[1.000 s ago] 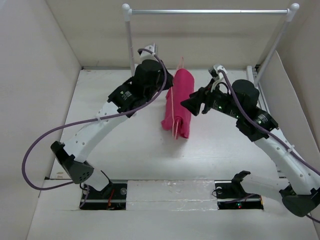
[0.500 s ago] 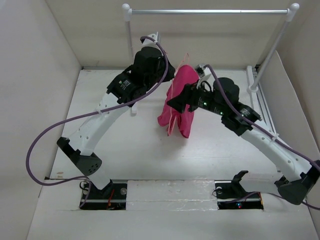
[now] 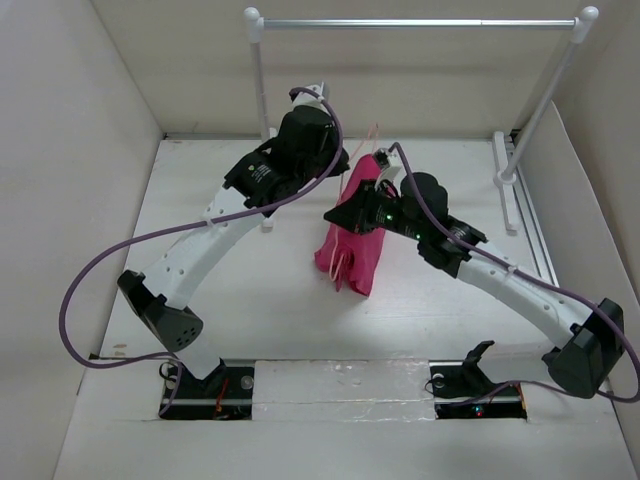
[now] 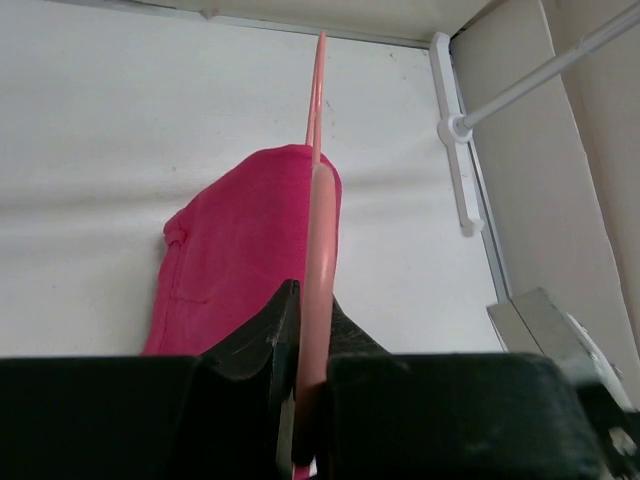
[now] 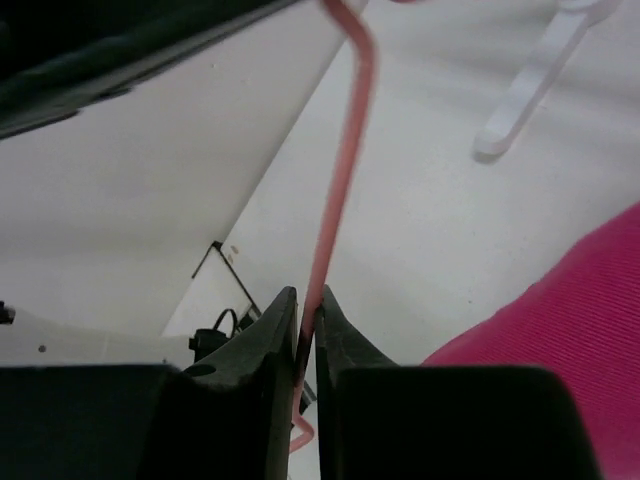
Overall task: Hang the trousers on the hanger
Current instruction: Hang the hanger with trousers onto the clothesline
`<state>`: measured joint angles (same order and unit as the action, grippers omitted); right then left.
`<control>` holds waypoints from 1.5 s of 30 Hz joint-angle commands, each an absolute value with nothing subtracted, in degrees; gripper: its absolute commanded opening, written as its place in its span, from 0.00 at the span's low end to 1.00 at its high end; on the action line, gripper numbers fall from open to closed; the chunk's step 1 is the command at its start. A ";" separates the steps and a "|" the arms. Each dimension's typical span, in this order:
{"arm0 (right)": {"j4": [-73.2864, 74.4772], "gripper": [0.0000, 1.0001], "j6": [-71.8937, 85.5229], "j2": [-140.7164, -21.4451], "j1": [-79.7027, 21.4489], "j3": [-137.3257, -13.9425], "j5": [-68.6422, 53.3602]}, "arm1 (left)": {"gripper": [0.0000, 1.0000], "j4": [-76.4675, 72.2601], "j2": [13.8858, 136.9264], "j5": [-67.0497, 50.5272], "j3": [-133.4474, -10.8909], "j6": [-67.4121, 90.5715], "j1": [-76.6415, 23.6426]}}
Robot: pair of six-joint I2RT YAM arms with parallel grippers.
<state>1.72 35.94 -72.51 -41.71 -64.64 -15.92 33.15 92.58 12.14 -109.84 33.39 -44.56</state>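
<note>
The magenta trousers [image 3: 357, 248] hang draped over the thin pale pink hanger [image 3: 373, 140], which is held up above the table between both arms. My left gripper [image 3: 338, 172] comes in from the left and is shut on the hanger; in the left wrist view the pink wire [image 4: 320, 230] runs straight up from between the jaws of the left gripper [image 4: 310, 305], with the trousers [image 4: 240, 240] beyond. My right gripper [image 3: 338, 214] is shut on another part of the wire [image 5: 342, 170], pinched at the tips of the right gripper [image 5: 308, 302]. Trousers cloth [image 5: 570, 340] shows at its lower right.
A silver rail [image 3: 415, 22] on white posts [image 3: 259, 85] spans the back of the table, its right post foot [image 3: 508, 178] near the right wall. Walls close in on both sides. The left post foot also appears in the right wrist view [image 5: 530, 90].
My right arm has swung left to the hanger and its jaws have shut on the wire. The hanger and trousers have shifted and tilted slightly; the left gripper stays shut.
</note>
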 commanded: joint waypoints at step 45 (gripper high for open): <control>-26.53 0.00 59.49 -86.39 8.79 -91.76 -42.54 | 0.63 17.84 67.42 5.71 -81.04 30.41 -44.65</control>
<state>-10.02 57.14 -88.44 8.27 -85.60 -39.51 20.38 70.24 6.55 -83.22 28.53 -44.56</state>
